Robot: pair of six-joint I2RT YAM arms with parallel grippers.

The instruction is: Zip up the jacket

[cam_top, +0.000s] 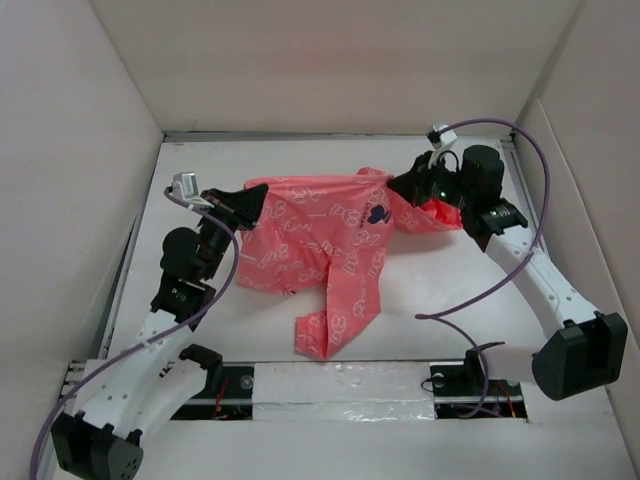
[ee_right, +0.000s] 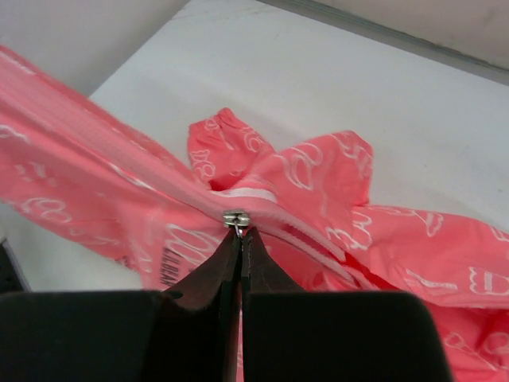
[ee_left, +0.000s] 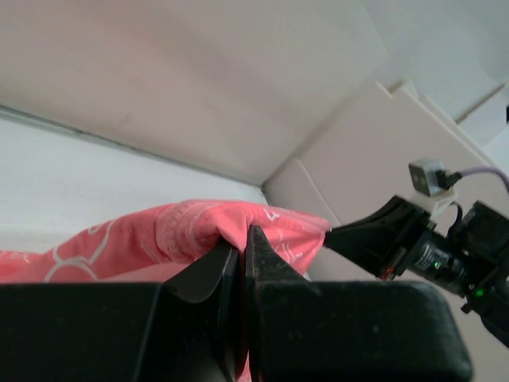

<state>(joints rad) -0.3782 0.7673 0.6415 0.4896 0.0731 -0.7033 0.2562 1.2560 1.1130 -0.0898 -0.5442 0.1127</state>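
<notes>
The coral-pink jacket (cam_top: 320,235) with a pale print and a dark chest logo (cam_top: 377,214) is held up off the white table, stretched between both grippers; one sleeve trails toward the near edge. At the jacket's left end, my left gripper (cam_top: 250,202) is shut on a fold of the fabric (ee_left: 159,235), pinched between the closed jaws (ee_left: 242,237). My right gripper (cam_top: 402,186) is right of the jacket's middle. Its closed jaws (ee_right: 241,235) are shut on the pull of the silver zipper slider (ee_right: 235,217). The zipper track (ee_right: 310,239) beyond the slider lies open.
White enclosure walls (cam_top: 90,150) stand on the left, back and right. Purple cables (cam_top: 530,160) loop off both arms. A mounting rail (cam_top: 330,385) with both arm bases runs along the near edge. The right arm's wrist (ee_left: 413,243) shows in the left wrist view.
</notes>
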